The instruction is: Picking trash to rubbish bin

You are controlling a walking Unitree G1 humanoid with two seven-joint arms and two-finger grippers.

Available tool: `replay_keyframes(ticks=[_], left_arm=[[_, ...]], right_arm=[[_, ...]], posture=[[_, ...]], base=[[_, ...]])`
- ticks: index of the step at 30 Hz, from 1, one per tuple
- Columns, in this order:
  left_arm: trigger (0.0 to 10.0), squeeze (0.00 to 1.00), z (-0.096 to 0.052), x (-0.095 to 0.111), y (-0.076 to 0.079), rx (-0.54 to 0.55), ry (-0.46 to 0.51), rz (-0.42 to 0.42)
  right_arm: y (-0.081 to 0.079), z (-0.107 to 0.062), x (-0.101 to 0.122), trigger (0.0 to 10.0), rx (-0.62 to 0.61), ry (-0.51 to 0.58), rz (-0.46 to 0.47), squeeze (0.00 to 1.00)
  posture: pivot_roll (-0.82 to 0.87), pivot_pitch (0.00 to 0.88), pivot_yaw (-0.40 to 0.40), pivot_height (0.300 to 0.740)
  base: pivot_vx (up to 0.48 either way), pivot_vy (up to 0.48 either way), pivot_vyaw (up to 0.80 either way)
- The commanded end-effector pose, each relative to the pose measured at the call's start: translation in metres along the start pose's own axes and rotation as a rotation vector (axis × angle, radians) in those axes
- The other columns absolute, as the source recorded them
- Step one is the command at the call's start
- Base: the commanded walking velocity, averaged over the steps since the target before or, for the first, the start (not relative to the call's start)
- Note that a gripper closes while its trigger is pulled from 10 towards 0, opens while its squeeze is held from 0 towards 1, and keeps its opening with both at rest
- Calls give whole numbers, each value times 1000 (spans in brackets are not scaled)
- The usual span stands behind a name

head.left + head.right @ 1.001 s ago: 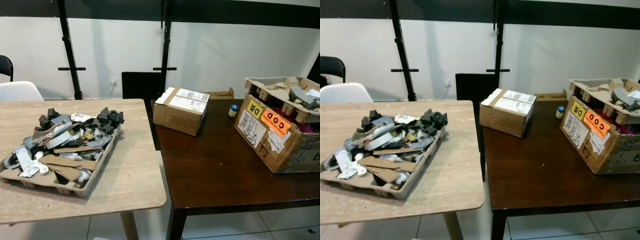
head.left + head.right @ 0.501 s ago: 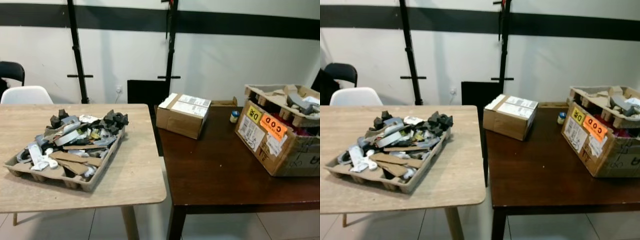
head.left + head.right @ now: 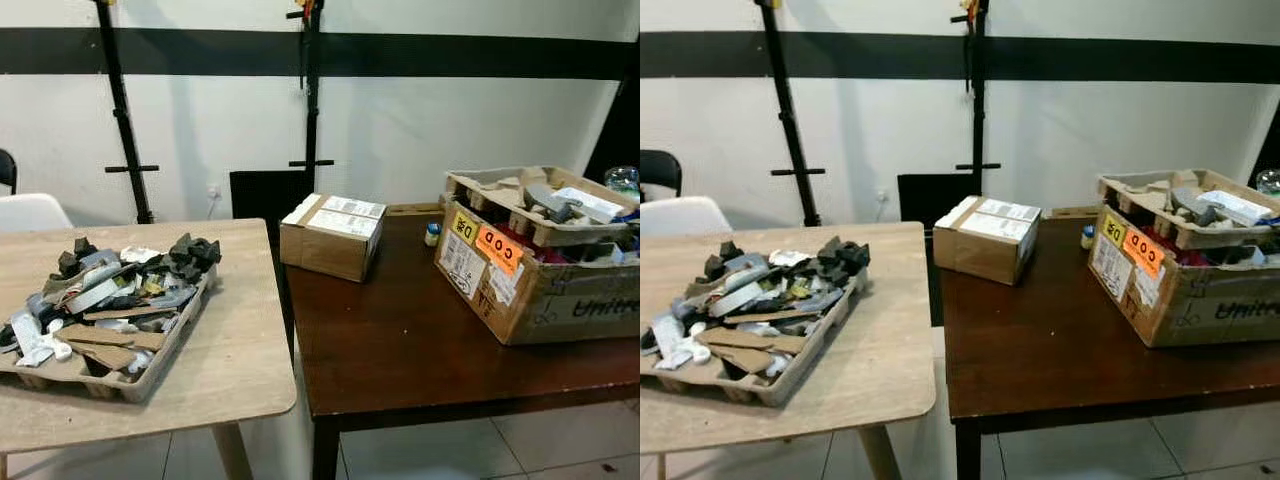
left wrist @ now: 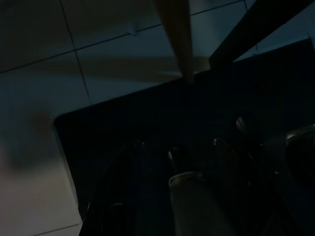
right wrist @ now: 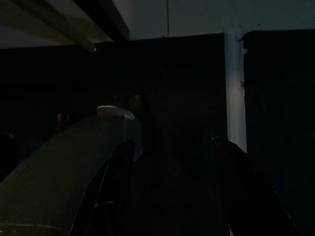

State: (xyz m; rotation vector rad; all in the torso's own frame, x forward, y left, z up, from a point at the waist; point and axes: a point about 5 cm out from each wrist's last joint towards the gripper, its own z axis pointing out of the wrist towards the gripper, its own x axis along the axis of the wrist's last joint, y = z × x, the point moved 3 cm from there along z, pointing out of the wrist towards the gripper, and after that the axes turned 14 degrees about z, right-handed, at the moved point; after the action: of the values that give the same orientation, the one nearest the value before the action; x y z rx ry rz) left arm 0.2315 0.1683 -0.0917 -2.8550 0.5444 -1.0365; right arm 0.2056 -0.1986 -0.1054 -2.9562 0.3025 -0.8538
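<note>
Two desks before a white wall: task not yet begun.
Left pincer (image 4: 192,147) and right pincer (image 5: 170,147) hang spread and empty under the desks; trash tray (image 3: 95,305) sits above, untouched, on the light desk (image 3: 235,350); no bin visible.

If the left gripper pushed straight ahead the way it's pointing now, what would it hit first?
Hard to say; the left wrist view is very dark. The left gripper points down at a dark mat on the tiled floor, near a pale table leg. The mat looks first in line, though depth is unclear.
</note>
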Motion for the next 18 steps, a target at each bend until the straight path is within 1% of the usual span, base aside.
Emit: replay_keyframes(ticks=[1, 9, 12, 16, 18], left_arm=[[10000, 0, -1, -7, 0, -4, -23, 14], [10000, 0, -1, -6, -1, -8, -16, 47], [10000, 0, -1, -5, -1, -11, -16, 54], [10000, 0, 1, 3, -2, -17, -5, 86], [10000, 0, 1, 3, -2, -15, -6, 87]], right_arm=[[-2, 0, -5, 10000, 5, -16, -13, 0], [-1, 0, -4, 10000, -1, -15, -10, 0], [0, 0, -3, 10000, -12, -10, -1, 0], [-2, 1, 0, 10000, -15, 3, 4, 0], [-2, 1, 0, 10000, -15, 3, 3, 0]], posture=[[-140, 63, -17, 740], [-139, 69, -11, 740], [-168, 69, 1, 740], [-174, 68, -11, 740], [-174, 68, -11, 740]], base=[[0, 0, 0], [0, 0, 0], [0, 0, 0], [0, 0, 0], [0, 0, 0]])
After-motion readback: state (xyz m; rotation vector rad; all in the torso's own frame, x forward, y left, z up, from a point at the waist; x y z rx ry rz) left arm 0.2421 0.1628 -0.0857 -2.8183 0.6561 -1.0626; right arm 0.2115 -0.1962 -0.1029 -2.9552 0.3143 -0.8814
